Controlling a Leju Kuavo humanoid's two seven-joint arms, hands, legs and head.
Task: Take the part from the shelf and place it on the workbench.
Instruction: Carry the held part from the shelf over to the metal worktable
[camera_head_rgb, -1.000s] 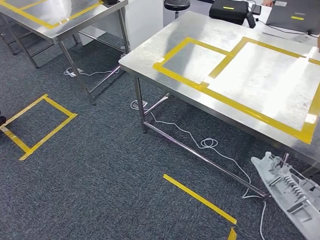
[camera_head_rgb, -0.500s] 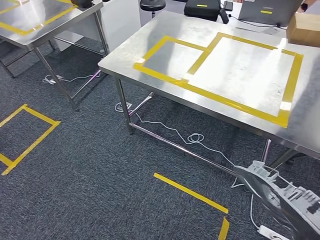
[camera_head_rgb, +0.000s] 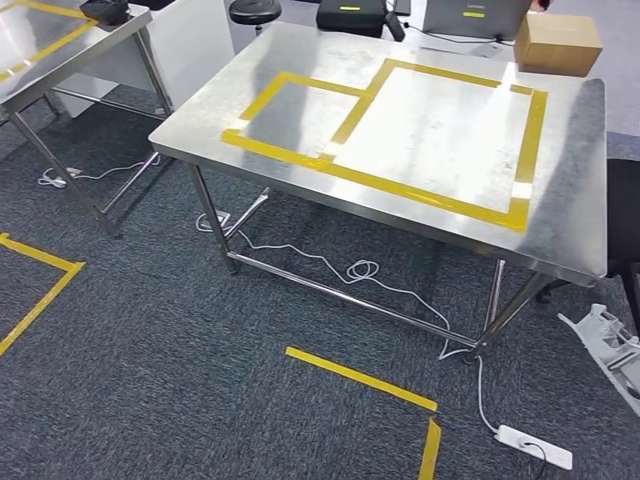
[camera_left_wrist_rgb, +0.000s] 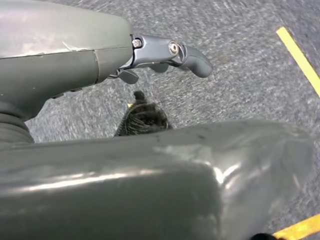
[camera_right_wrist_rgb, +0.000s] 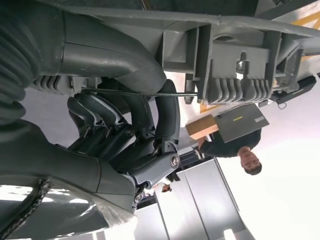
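Right hand (camera_right_wrist_rgb: 128, 130) grips part (camera_right_wrist_rgb: 234, 65)

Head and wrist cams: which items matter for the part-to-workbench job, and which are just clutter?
Job:
grey part, held by the right hand
workbench with yellow tape frames

Clutter:
cardboard box behind the bench's far corner
power strip and white cable on the carpet
stool
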